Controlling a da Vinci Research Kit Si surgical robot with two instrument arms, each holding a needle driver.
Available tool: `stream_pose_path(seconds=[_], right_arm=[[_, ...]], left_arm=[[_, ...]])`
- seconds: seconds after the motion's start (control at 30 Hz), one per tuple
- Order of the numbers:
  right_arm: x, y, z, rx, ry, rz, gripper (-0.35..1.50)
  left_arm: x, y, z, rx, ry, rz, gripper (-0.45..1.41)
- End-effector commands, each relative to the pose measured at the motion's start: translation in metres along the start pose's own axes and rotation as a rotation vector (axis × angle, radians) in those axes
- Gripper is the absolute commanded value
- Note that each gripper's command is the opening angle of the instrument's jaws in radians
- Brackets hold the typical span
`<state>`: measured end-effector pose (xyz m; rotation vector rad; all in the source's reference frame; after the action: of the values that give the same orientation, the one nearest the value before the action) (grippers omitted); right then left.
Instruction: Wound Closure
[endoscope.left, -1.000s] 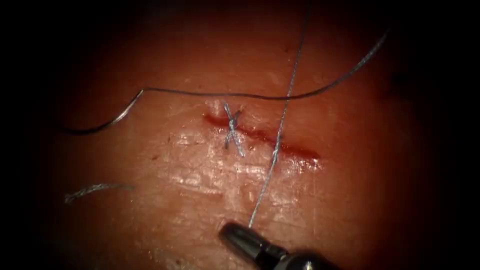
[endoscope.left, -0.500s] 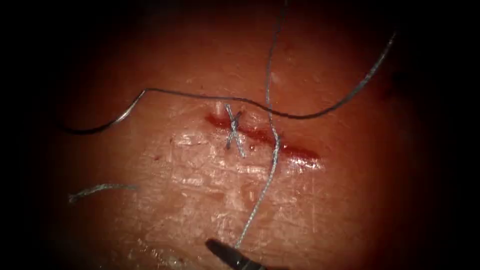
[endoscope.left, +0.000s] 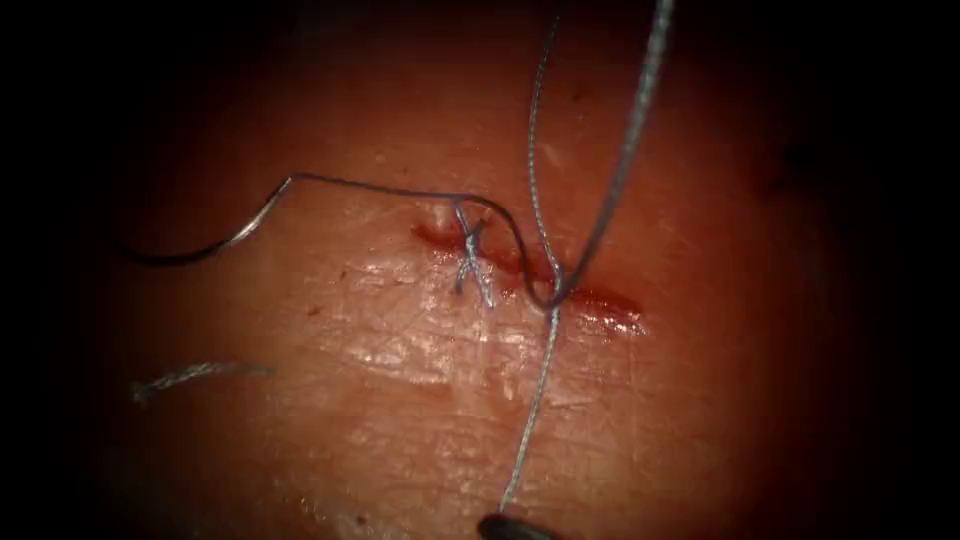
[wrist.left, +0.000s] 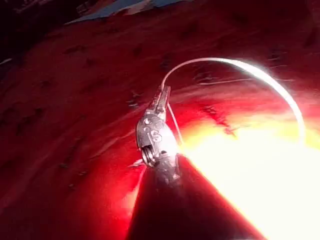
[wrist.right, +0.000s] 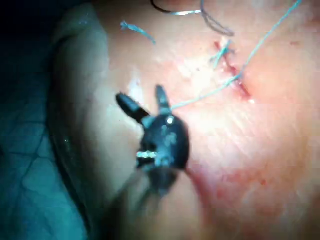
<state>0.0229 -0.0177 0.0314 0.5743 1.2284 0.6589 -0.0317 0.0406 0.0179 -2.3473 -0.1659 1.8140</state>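
The cut (endoscope.left: 600, 300) runs across the tissue (endoscope.left: 400, 420), with a tied stitch (endoscope.left: 470, 262) near its left end. The thread (endoscope.left: 540, 380) passes through the cut to the right of that stitch; two strands rise from there out of the top of the view. The curved needle (endoscope.left: 215, 243) lies loose on the tissue left of the cut, held by neither tool. My left tool (wrist.left: 160, 96) is shut on the thread (wrist.left: 250, 67). My right tool (wrist.right: 139, 94) stands open, the thread's free end (wrist.right: 200, 96) beside one jaw; its tip (endoscope.left: 510, 526) is at the bottom edge.
A short cut end of thread (endoscope.left: 195, 375) lies on the tissue at the lower left, also seen near the right tool (wrist.right: 135, 29). Red fluid sits in the cut's right end. The tissue's edge (wrist.right: 65, 100) drops off beside the right tool.
The right tool opened, let go of the thread's tail and drew back toward the bottom edge. The slack strand from the needle was pulled in to a tight bend at the cut.
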Motion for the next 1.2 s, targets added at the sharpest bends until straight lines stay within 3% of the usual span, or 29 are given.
stream_pose_path(seconds=[0.03,0.23,0.37,0.47,0.7,0.9,1.2], right_arm=[[0.0002,0.0022,-0.0009,-0.041,-0.004,-0.015,1.21],[0.003,0.0069,-0.0029,-0.146,-0.037,-0.074,1.11],[0.006,0.0098,-0.0026,-0.194,-0.009,-0.092,0.88],[0.0068,0.0108,-0.0022,-0.204,0.0,-0.101,0.78],[0.0071,0.0136,-0.0004,-0.233,0.006,-0.106,0.44],[0.0072,0.0144,0.0016,-0.213,0.023,-0.109,-0.08],[0.008,0.0158,0.0033,-0.221,0.091,-0.105,-0.23]], left_arm=[[0.0002,0.0002,0.0006,-0.013,0.015,-0.011,-0.45],[0.0017,0.004,0.0007,-0.072,0.05,-0.059,-0.45],[0.0025,0.0077,0.0004,-0.1,0.074,-0.082,-0.45],[0.0025,0.0095,0.0003,-0.106,0.085,-0.095,-0.45],[0.0009,0.0152,-0.0001,-0.133,0.078,-0.133,-0.45],[-0.0006,0.0174,0.0,-0.136,0.068,-0.151,-0.45],[-0.0012,0.0187,-0.001,-0.128,0.058,-0.16,-0.45]])
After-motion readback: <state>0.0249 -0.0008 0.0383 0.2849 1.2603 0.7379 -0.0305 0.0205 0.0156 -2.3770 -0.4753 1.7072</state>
